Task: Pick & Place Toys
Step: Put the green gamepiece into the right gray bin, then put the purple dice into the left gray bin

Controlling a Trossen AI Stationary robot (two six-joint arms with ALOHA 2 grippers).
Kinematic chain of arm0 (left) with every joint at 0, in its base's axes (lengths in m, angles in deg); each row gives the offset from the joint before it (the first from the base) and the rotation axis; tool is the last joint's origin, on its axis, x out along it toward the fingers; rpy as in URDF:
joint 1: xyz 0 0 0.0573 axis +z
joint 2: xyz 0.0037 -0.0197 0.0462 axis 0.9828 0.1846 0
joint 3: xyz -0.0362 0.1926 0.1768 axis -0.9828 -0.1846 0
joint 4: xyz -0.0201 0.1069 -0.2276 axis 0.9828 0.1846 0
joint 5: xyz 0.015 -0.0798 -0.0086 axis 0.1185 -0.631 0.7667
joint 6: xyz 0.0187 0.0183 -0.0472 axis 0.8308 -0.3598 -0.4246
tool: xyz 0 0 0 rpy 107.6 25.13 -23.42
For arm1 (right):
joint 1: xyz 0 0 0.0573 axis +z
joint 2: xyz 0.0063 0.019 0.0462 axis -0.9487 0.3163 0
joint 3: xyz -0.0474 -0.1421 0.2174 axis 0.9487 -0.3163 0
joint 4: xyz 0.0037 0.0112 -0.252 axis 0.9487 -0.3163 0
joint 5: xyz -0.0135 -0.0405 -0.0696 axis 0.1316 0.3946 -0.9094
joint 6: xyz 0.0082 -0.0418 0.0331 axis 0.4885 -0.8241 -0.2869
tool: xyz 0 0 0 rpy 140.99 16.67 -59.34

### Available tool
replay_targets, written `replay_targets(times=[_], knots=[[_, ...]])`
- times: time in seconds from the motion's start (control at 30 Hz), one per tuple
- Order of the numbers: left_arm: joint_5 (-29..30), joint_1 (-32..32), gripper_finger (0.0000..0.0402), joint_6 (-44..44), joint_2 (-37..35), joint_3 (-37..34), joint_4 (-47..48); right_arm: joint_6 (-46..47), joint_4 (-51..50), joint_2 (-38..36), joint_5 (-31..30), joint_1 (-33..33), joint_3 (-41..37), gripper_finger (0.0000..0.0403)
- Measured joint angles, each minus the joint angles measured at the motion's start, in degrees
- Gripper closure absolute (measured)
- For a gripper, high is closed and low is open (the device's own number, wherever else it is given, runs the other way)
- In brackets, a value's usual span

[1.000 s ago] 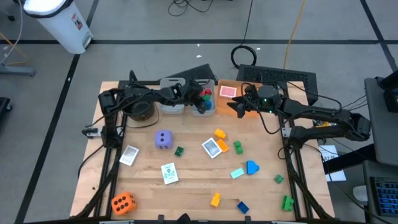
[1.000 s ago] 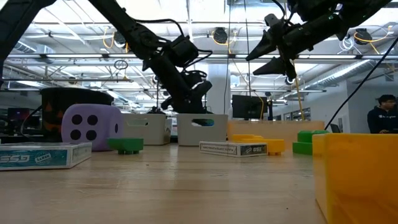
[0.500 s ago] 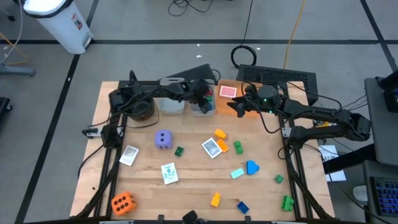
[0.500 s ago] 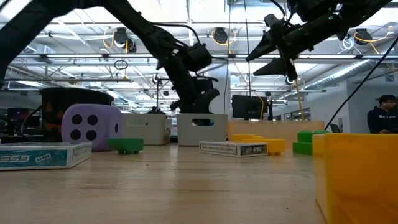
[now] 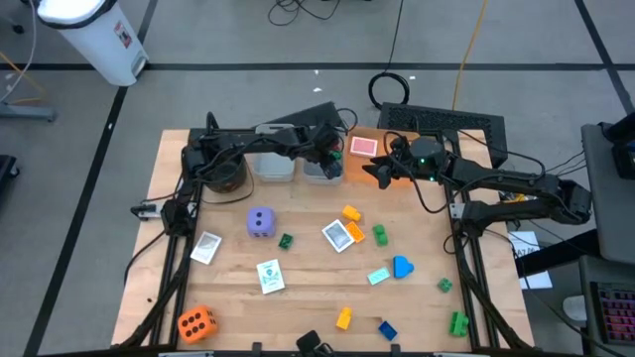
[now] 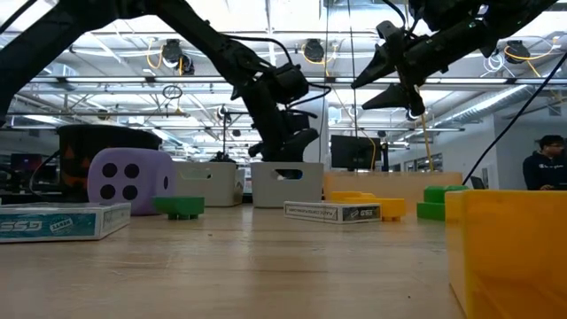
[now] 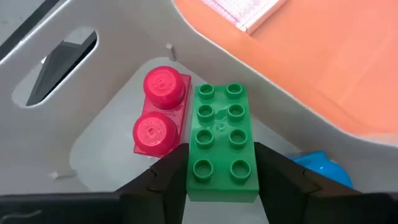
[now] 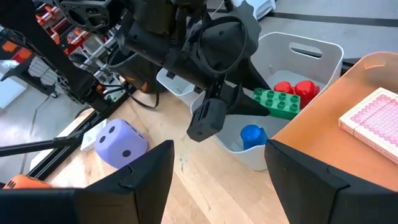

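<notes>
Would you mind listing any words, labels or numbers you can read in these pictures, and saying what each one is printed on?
"SSG": on the edge of the card box lying nearest on the table's left in the low view; the smaller print beside it is too blurred to read.
"SSG", less clearly: on the edge of the card box near the middle; the rest is unreadable.
Faces of the cards in the high view: too small to read.

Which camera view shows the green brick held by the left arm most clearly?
The left wrist view: the green brick fills the frame between the left end effector fingers, above a red brick in the grey bin. The right wrist view shows it smaller, from the side. The high and low views hardly show it.
</notes>
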Motion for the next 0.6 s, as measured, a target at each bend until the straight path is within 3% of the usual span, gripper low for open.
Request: replay_targets(times=[0.3,0.6], knots=[[0.0,0.0,0.0237,0.4,0.0,0.0,-0.2,-0.2,0.0,0.0,0.1,0.0,0.0,0.0161],[-0.1,0.0,0.0171,0.4,0.0,0.0,-0.2,-0.1,0.0,0.0,0.2,0.0,0.0,0.0161]])
